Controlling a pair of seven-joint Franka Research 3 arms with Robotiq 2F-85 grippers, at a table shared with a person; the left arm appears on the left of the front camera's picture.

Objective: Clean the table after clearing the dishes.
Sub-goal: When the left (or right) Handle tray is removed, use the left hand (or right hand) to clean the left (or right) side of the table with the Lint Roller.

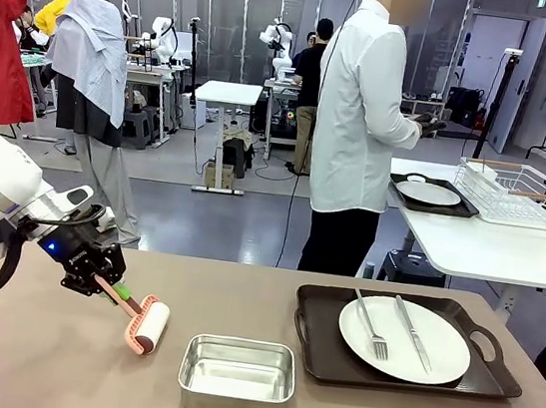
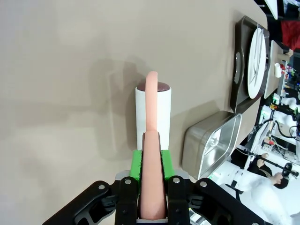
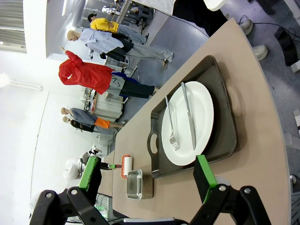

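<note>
You have bright, even overhead light. A soft shadow lies beside the white lint roller with pink handle (image 2: 164, 112) on the matte brown-taupe table (image 2: 56, 56); wrist views bend at their edges.

front view: the table (image 1: 241, 295) is bare across the left half of the frame and along its far edge at centre. obstacles: a steel pan (image 1: 236, 375) at lower centre and a dark tray (image 1: 315, 315) carrying a plate (image 1: 446, 356) at lower right. a narrow bare gap separates pan and tray. the lint roller (image 1: 148, 326), clamped in the left gripper (image 1: 113, 290), occupies the strip just left of the pan, apart from it.
</note>
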